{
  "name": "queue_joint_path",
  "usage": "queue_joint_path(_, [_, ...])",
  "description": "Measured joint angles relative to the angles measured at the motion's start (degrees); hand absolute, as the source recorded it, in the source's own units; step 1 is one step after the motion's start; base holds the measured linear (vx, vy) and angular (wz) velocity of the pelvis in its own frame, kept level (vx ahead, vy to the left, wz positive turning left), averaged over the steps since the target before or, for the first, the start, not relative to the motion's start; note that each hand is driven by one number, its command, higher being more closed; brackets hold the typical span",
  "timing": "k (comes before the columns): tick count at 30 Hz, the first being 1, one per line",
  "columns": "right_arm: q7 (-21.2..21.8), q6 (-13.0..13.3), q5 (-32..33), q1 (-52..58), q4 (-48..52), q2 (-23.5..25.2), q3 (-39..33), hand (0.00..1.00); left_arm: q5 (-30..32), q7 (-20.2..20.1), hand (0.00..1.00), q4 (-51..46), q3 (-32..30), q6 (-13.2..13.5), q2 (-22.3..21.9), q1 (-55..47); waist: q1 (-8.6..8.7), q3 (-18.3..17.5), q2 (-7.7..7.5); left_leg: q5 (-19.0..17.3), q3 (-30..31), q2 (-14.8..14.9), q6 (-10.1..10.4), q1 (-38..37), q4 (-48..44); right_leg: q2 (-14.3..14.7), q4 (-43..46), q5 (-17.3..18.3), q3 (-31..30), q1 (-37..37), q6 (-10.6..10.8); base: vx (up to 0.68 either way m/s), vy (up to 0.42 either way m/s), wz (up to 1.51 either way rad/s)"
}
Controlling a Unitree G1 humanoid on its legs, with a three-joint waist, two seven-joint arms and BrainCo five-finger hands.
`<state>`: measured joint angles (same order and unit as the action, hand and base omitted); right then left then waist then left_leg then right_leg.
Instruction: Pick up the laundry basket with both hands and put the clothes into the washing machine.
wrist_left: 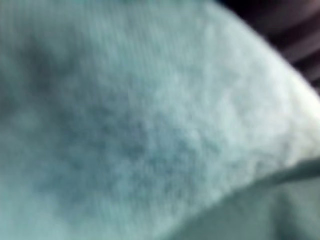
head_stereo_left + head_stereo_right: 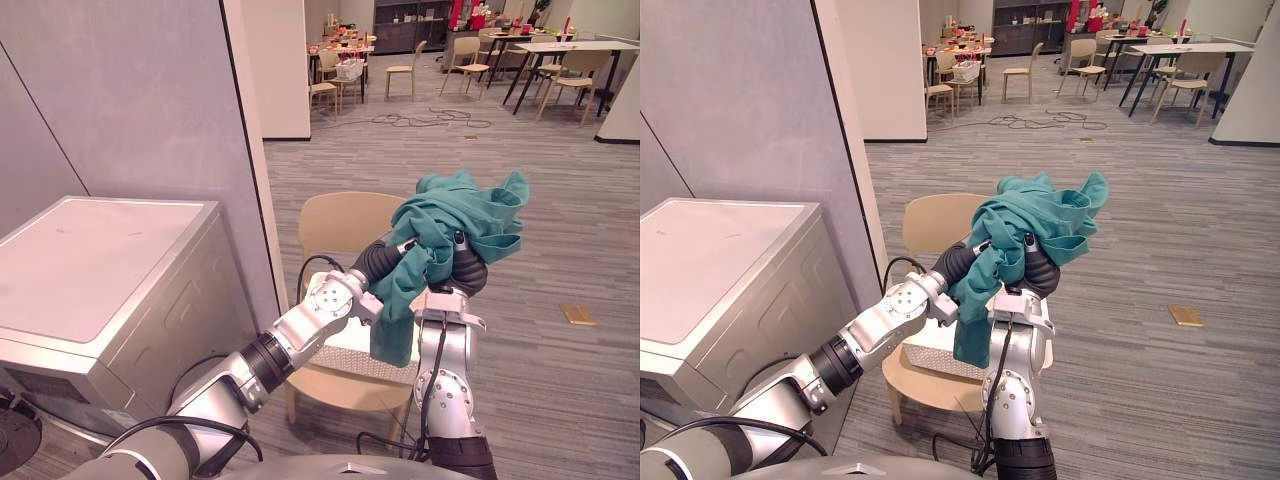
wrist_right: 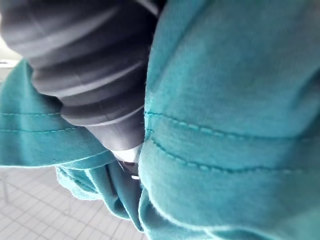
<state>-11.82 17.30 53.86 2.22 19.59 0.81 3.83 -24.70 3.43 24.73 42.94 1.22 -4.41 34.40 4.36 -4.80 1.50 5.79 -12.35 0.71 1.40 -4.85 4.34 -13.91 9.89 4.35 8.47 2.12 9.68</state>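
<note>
Where cloth [image 2: 470, 212] bunches, robot hands [image 2: 378, 262] [image 2: 468, 272] hide.

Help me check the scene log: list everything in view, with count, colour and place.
teal cloth garment: one, teal, bunched between both hands above the chair, one end hanging down.
white perforated laundry basket: one, white, on the chair seat.
beige wooden chair: one, beige, ahead of the robot.
silver-grey washing machine: one, silver-grey, at the robot's left.
tan flat object: one, tan, on the floor at right.
far tables and chairs: several, pale, back of the room.
left hand: dark cover, against the garment.
right hand: dark cover, under the garment.
</note>
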Motion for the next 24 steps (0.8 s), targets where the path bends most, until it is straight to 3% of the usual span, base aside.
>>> queue_joint_path(4, [0.0, 0.0, 0.0, 0.0, 0.0, 0.0, -0.1, 1.00, 0.0, 0.1, 1.00, 0.0, 0.0, -0.1, -0.1, 0.0, 0.05, -0.1, -0.12, 0.0, 0.1, 0.0, 0.0, 0.1, 0.0, 0.0, -0.1, 0.0, 0.1, 0.0, 0.0, 0.00, 0.000, 0.00])
queue_joint_path(5, [0.0, 0.0, 0.0, 0.0, 0.0, 0.0, -0.1, 0.00, 0.0, 0.1, 1.00, 0.0, 0.0, -0.1, -0.1, 0.0, 0.09, -0.1, -0.18, 0.0, 0.2, 0.0, 0.0, 0.1, 0.0, 0.0, -0.1, 0.0, 0.1, 0.0, 0.0, 0.00, 0.000, 0.00])
queue_joint_path(17, [1.7, -0.4, -0.1, 1.8, 5.5, -0.7, -0.4, 0.00, -2.4, -0.1, 1.00, -2.7, -2.6, -0.3, -1.2, 0.7, 0.44, -0.8, -1.22, -0.1, 0.6, 0.0, 0.1, 0.4, 0.1, 0.2, -0.3, 0.2, 0.2, -0.2, -0.4, 0.00, 0.000, 0.01])
queue_joint_path(21, [3.8, -1.7, -0.2, 4.1, 7.2, -1.5, -0.8, 0.00, -8.6, 1.3, 1.00, -7.6, -10.3, -0.2, 0.4, 0.7, 0.42, -0.8, -1.24, -0.3, 0.0, 0.2, 0.5, 0.4, 0.4, 0.4, -0.5, 0.1, -0.3, -0.5, -0.6, 0.00, 0.000, -0.07])
queue_joint_path(24, [3.8, -2.9, -0.3, 7.2, 6.9, -1.8, -3.4, 0.00, -11.7, 3.0, 1.00, -11.9, -17.7, 0.7, 5.2, 0.7, 0.34, -0.8, -1.20, -0.4, -0.4, 0.4, 0.6, 0.3, 0.3, 0.8, -0.6, -0.1, -1.1, -0.8, -0.8, 0.00, 0.002, -0.12])
